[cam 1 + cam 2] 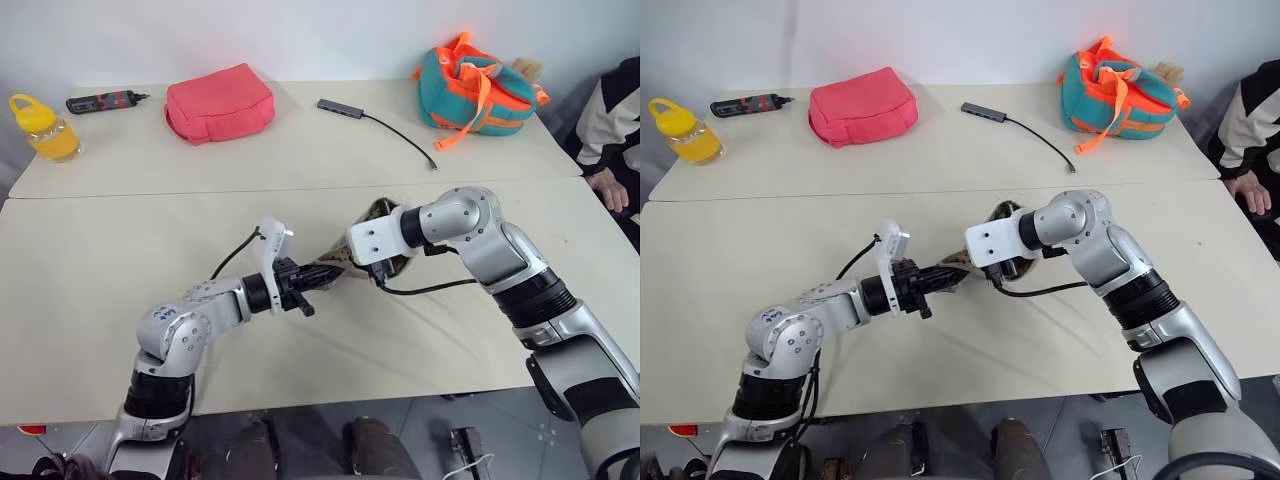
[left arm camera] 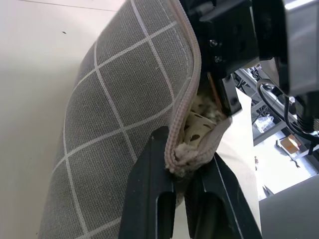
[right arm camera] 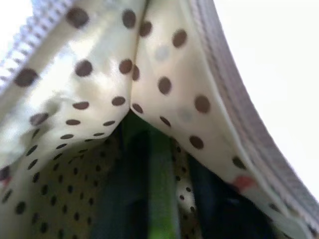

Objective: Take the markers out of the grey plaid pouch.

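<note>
left gripper (image 2: 182, 172) clamps grey plaid pouch (image 2: 124, 114); right gripper (image 1: 1002, 268) inside, jaws closing, perhaps on green marker (image 3: 162, 189).

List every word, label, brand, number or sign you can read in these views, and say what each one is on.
None can be read.
Left arm's round elbow joint: small blue marks, too small to read.
Yellow bottle, black-and-red gadget, pink-red pouch, teal-and-orange bag: no legible label.
Grey plaid pouch: white grid lines outside and brown dots on the lining, no text.
</note>
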Available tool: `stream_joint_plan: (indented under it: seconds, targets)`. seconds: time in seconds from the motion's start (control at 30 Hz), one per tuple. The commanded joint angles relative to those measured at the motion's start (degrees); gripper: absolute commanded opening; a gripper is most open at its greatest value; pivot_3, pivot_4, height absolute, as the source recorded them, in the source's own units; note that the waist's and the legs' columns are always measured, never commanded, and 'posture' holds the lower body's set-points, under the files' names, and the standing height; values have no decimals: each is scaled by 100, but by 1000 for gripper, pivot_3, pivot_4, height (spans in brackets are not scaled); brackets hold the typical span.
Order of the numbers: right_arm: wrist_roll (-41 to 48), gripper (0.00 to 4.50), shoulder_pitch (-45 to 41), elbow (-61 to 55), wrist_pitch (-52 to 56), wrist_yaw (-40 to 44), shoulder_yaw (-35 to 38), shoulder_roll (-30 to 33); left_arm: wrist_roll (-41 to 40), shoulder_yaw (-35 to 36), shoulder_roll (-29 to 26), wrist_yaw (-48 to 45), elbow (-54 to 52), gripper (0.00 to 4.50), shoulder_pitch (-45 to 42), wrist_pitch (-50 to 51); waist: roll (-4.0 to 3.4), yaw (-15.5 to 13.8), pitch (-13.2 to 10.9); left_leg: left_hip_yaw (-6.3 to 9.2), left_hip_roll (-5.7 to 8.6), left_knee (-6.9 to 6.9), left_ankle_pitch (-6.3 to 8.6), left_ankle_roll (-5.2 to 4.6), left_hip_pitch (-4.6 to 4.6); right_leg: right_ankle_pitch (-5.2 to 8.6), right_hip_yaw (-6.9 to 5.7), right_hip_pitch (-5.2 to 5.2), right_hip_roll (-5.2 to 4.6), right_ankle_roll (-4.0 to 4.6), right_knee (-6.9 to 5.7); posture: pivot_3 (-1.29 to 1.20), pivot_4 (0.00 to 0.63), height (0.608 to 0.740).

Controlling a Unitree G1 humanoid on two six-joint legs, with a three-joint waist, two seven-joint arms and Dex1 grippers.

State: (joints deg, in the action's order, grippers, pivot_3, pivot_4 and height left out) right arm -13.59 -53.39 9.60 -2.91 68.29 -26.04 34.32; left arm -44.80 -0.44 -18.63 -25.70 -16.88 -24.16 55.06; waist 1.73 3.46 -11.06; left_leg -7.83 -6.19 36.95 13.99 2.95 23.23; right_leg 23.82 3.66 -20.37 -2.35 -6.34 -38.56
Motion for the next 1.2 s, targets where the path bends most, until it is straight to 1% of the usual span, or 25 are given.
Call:
stream_joint_plan:
  seconds: [0.03, 0.23, 0.37, 0.47, 0.63, 0.7, 0.8, 0.93, 1.03, 1.13, 1.2]
  targets:
    - [-60, 79, -103, 41, -198, -150, 176, 61, 90, -8, -30, -84, -123, 0, -24, -149, 0, 0, 0, 0, 0, 0, 0, 0, 0, 0, 0, 0, 0, 0, 0, 0, 150, 740]
    - [-62, 79, -159, 238, -254, -227, 263, 115, 479, -220, -219, -242, -140, 0, 87, -438, 0, 2, 0, -1, 0, 1, 0, 0, 0, 0, 1, 0, 0, 0, 0, 0, 150, 740]
    - [244, 79, -116, 99, 167, -21, 407, 62, 913, -372, -382, -375, -3, 0, 161, -819, 0, 2, 0, -2, 0, 2, 0, 0, -1, 0, 1, 1, 0, 0, -1, 0, 150, 740]
    - [510, 79, -173, 28, 591, 136, 549, 38, 981, -380, -364, -408, -7, 0, 211, -898, 0, 2, 0, -3, -1, 1, 0, 0, -1, 0, 2, 1, 0, 0, -2, 0, 150, 740]
    - [620, 79, -227, 25, 818, 164, 653, 53, 1207, -541, -428, -608, -82, 0, 295, -1183, 0, 3, 0, -4, -1, 2, 0, -1, -2, 0, 3, 0, 0, 0, -2, 0, 150, 740]
    - [712, 79, -192, -86, 1025, 252, 649, 39, 1217, -551, -412, -622, -110, 0, 322, -1214, 0, 4, 0, -5, -2, 1, 0, -1, -2, 0, 3, 0, 1, 0, -2, 0, 150, 740]
    - [850, 79, 34, -545, 1352, 549, 563, 200, 1163, -408, -282, -486, -39, 0, 286, -1193, 0, -7, 0, -6, -2, 0, 1, -1, -2, 0, 5, 0, 1, 0, -2, 0, 150, 740]
    - [603, 79, 196, -522, 1375, 501, 429, 325, 628, 69, 64, -262, 54, 0, 171, -794, 0, -21, 0, -5, -1, 3, 3, -5, -1, 0, 4, 1, 0, 0, 0, 0, 150, 740]
    - [405, 622, 167, -436, 1276, 334, 401, 309, 185, 273, 150, -233, 58, 0, 84, -249, 0, -19, 0, -7, -1, 3, 4, -6, -1, 0, 6, 1, -1, 0, -3, 0, 150, 740]
    - [388, 1538, 107, -490, 1272, 364, 444, 329, -19, 199, -32, -400, -48, 0, 57, 191, 0, -8, 0, -7, -1, 3, 4, -6, -1, 0, 7, 2, 0, 0, -2, 0, 150, 740]
    - [441, 1538, 63, -556, 1415, 470, 493, 378, -73, 209, -65, -409, -61, 0, 26, 286, 0, -8, 0, -6, -1, 3, 3, -6, -1, 0, 7, 1, 0, 0, 0, 0, 150, 740]
